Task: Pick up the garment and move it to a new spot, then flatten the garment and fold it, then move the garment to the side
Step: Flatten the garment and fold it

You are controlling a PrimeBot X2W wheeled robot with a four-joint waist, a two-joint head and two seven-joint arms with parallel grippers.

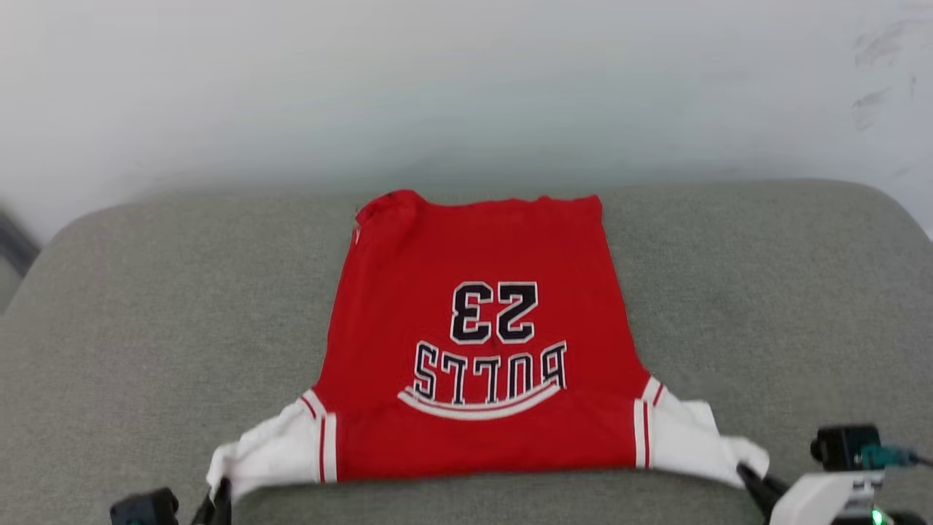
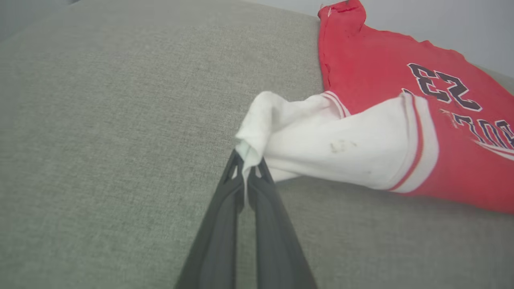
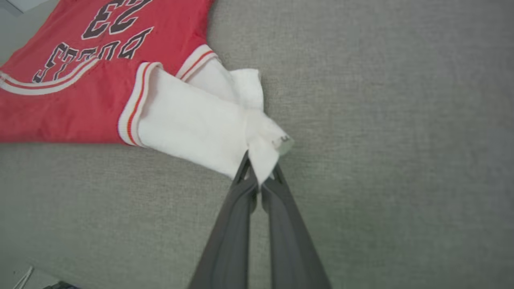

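Pinching one white sleeve tip each, left gripper (image 2: 249, 170) and right gripper (image 3: 260, 176) hold the garment (image 1: 477, 328) spread mid-frame on the grey cushion (image 1: 146, 328); flattening looks in hand, and next needs an even pull before folding.

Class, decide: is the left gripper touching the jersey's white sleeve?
Touching. In the left wrist view, the left gripper pinches the garment by its white sleeve.

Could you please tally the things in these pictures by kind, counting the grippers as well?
garment: 1
grippers: 2 (left gripper, right gripper, each shut on the garment)
grey cushion: 1
total: 4
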